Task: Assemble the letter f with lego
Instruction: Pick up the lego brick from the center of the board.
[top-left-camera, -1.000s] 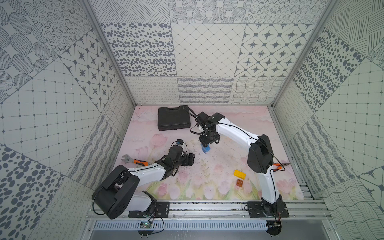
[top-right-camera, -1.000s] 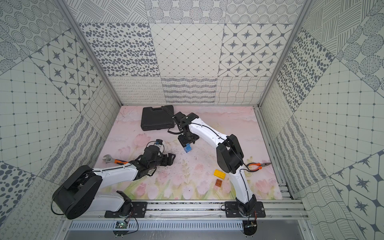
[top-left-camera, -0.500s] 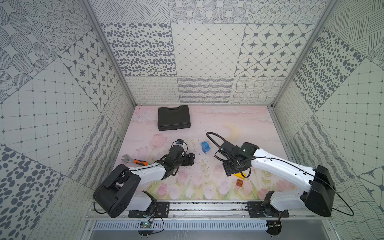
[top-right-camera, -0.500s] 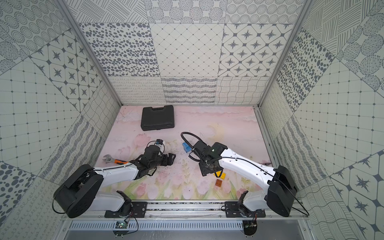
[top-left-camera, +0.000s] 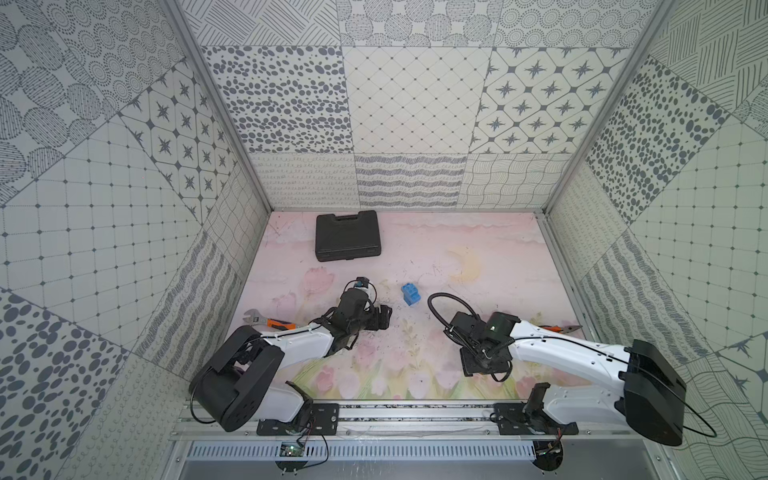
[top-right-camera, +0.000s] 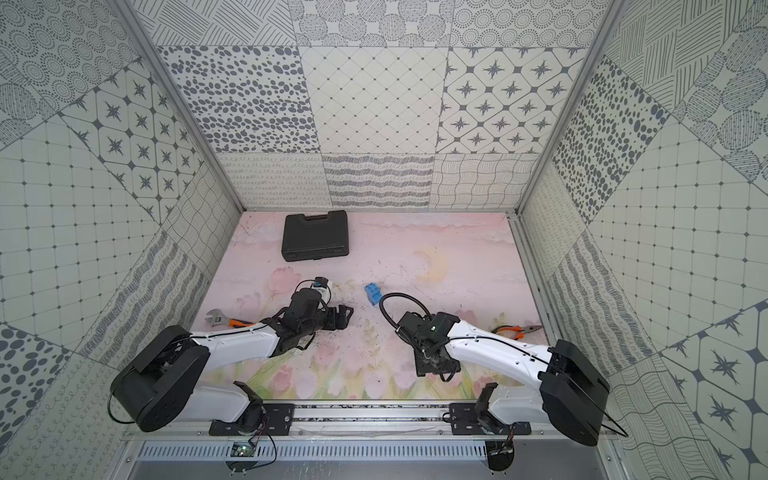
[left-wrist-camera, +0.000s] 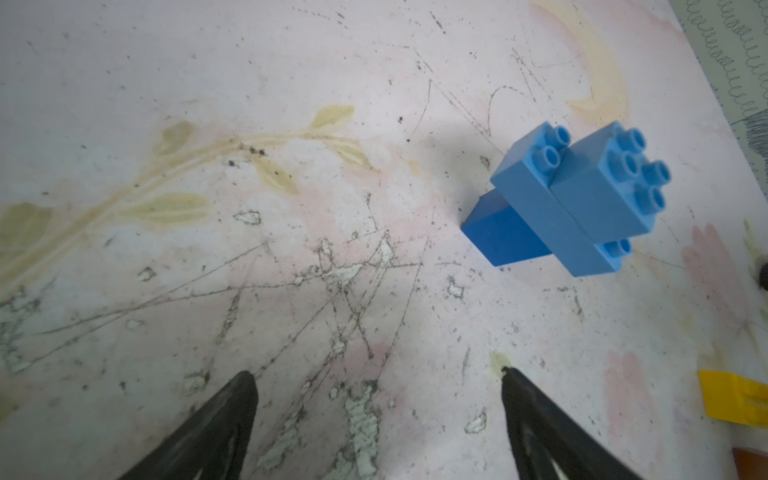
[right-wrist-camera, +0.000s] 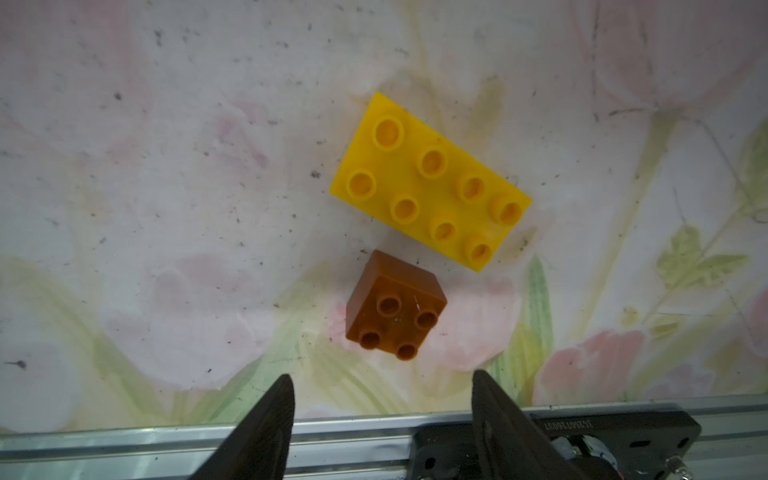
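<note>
The lego shows as a joined blue stack (top-left-camera: 410, 295) (top-right-camera: 372, 294) (left-wrist-camera: 582, 195), two light blue bricks on a darker blue one, standing alone mid-mat. My left gripper (top-left-camera: 384, 320) (top-right-camera: 347, 318) (left-wrist-camera: 376, 372) rests low to the left of it, open and empty. A yellow brick (right-wrist-camera: 430, 183) (left-wrist-camera: 735, 399) and a brown brick (right-wrist-camera: 395, 307) lie studs-up near the front rail. My right gripper (top-left-camera: 484, 365) (top-right-camera: 436, 365) (right-wrist-camera: 382, 374) hovers over them, open with nothing between its fingers. In both top views the right arm hides these two bricks. No letter f shape is seen.
A black case (top-left-camera: 347, 241) (top-right-camera: 314, 241) lies at the back left. An orange-handled wrench (top-left-camera: 266, 320) lies by the left wall, and pliers (top-left-camera: 561, 329) (top-right-camera: 517, 331) by the right wall. The metal front rail (right-wrist-camera: 124, 440) runs just beyond the right fingertips.
The right arm has swung from the blue stack at mid-mat down to the front right, leaving the stack standing on the mat. The left arm has not moved.
</note>
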